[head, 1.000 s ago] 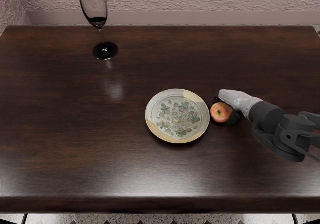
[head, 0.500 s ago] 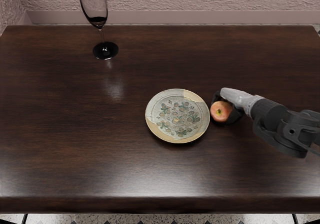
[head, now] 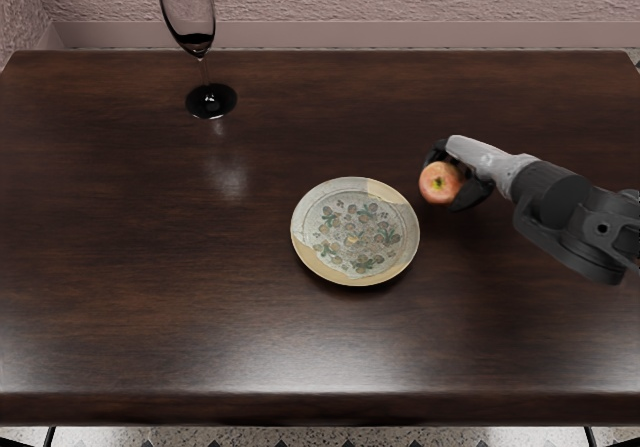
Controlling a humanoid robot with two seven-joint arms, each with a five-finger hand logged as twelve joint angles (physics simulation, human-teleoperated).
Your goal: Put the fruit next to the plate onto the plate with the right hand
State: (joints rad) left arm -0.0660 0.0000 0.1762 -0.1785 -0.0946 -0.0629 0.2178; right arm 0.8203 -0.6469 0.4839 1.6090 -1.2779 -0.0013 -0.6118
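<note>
A dark wooden table bears a patterned plate and a wine glass.

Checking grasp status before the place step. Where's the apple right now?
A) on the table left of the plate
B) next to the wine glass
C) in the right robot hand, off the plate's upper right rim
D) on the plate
C: the right robot hand is closed around the apple, which is just past the upper right rim of the plate, not on it.
</note>
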